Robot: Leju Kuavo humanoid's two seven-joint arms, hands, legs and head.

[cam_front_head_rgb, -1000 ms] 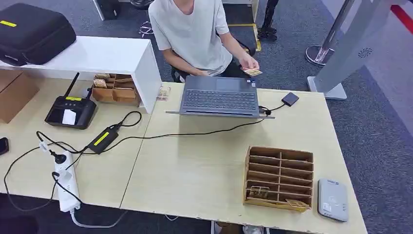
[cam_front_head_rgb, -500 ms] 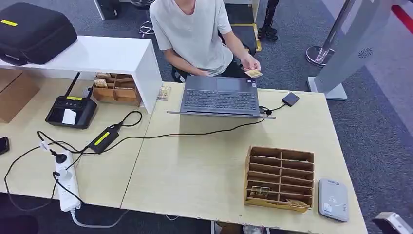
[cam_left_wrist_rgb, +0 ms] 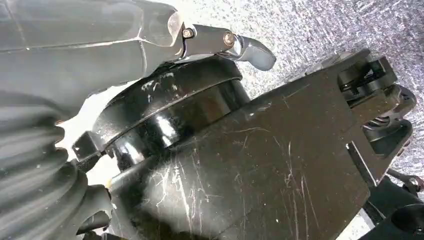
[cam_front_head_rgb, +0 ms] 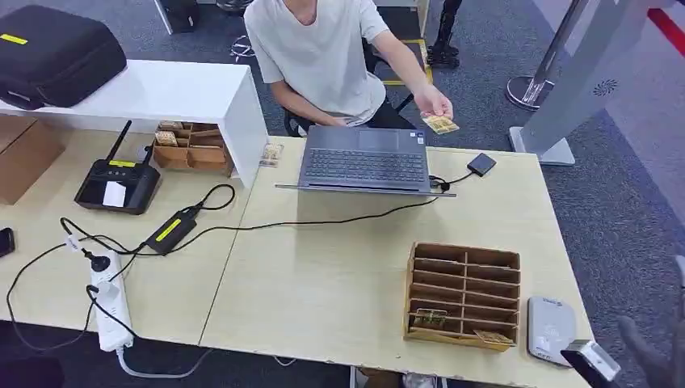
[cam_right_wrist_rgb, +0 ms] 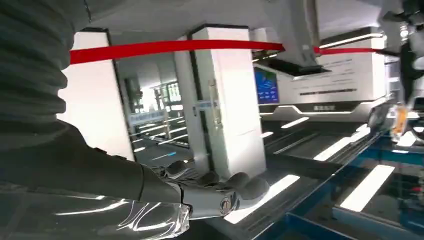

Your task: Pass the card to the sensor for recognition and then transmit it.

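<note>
Across the table a person holds a tan card [cam_front_head_rgb: 441, 124] out past the laptop's far right corner. The grey card sensor [cam_front_head_rgb: 552, 329] lies flat at the table's near right corner. My right hand [cam_front_head_rgb: 651, 352] comes up blurred beside that corner, to the right of the sensor and off the table; in the right wrist view the right hand [cam_right_wrist_rgb: 165, 187] holds nothing, its fingers [cam_right_wrist_rgb: 235, 186] loosely extended. My left hand [cam_left_wrist_rgb: 125, 35] hangs low over grey carpet, holding nothing, one finger [cam_left_wrist_rgb: 250, 47] stretched out.
A wooden slotted organizer [cam_front_head_rgb: 464, 294] with cards in its near slots stands just left of the sensor. An open laptop [cam_front_head_rgb: 364, 160] sits at the far edge, cables crossing the table. A white shelf [cam_front_head_rgb: 161, 93], a black device [cam_front_head_rgb: 118, 183] and a power strip [cam_front_head_rgb: 111, 301] occupy the left.
The person's hand has carried the card further right and outward. My right arm has risen into view at the bottom right, beside the sensor.
</note>
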